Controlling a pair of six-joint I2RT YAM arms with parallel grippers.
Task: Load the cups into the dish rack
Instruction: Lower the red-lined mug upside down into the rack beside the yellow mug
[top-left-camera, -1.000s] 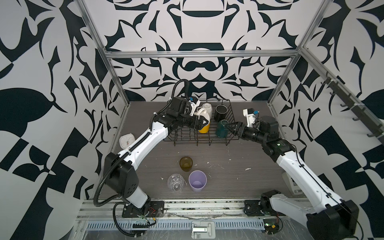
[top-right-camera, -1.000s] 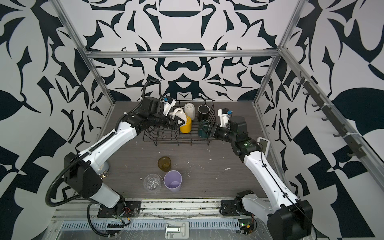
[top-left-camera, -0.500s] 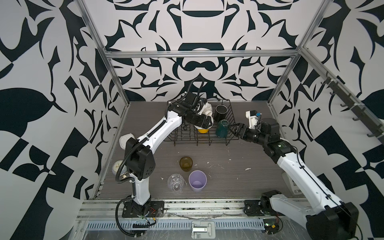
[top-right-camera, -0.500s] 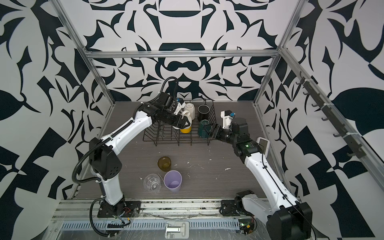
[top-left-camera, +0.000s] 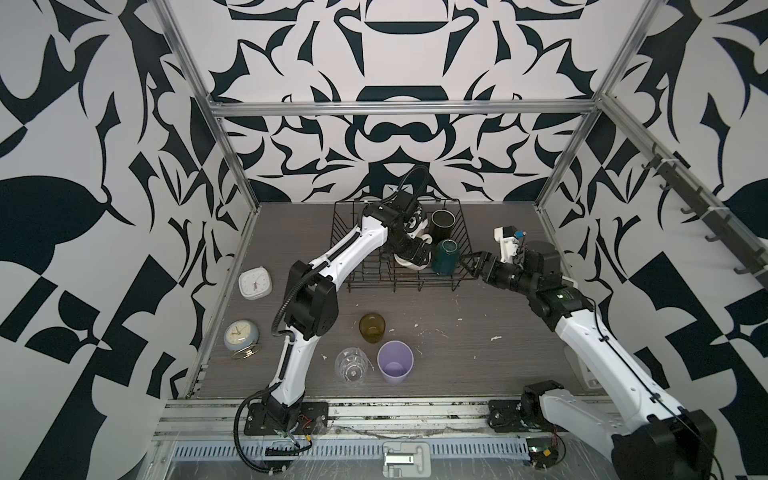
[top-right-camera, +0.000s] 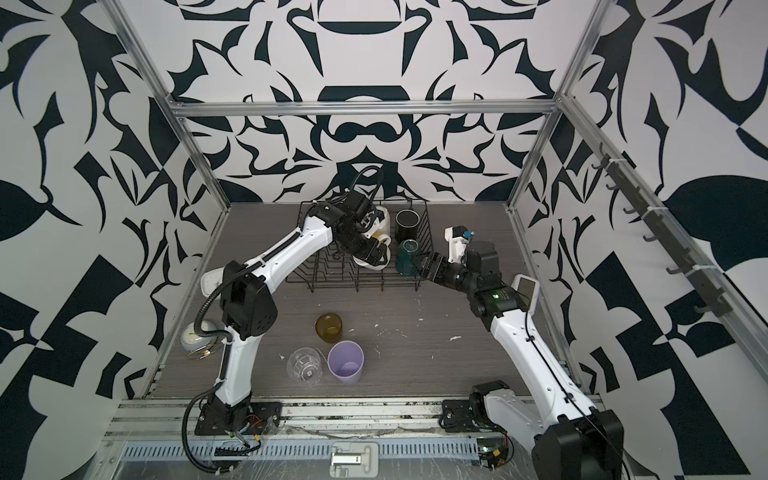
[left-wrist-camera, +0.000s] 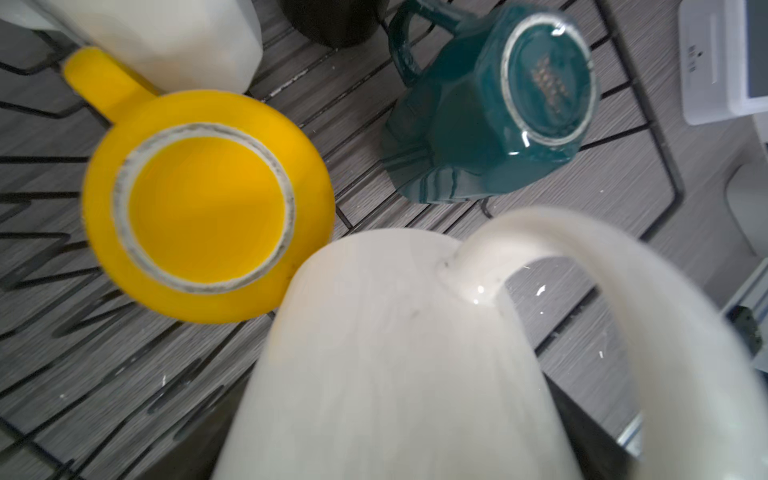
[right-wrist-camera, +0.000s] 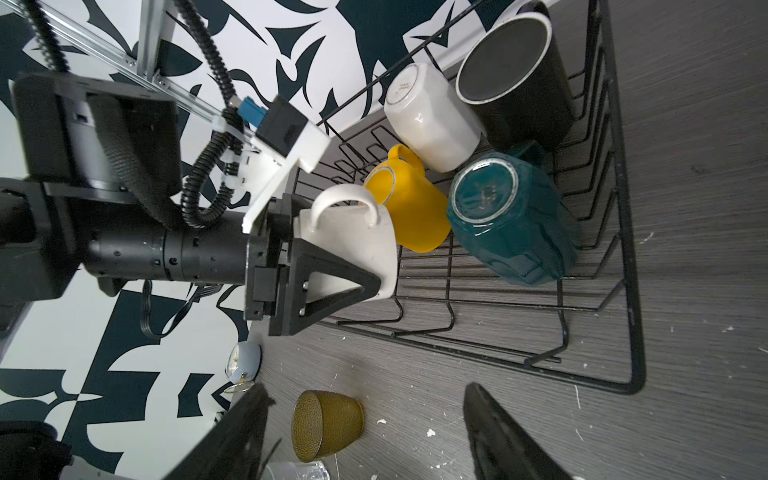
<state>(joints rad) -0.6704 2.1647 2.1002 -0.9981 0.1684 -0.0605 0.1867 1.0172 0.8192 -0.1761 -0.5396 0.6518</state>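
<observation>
The black wire dish rack stands at the back. In it are a black mug, a teal mug bottom up, a yellow mug and a white mug. My left gripper is shut on another white mug, held low over the rack beside the yellow one. My right gripper stands open at the rack's right end, just clear of the teal mug. An amber glass, clear glass and lilac tumbler stand on the table in front.
Two clocks, a square white one and a round one, sit along the left wall. A white device lies by the right wall behind my right arm. White crumbs dot the grey table.
My left arm has swung its elbow right and turned the white mug down into the rack beside the yellow mug. My right gripper's jaws have widened slightly beside the teal mug.
</observation>
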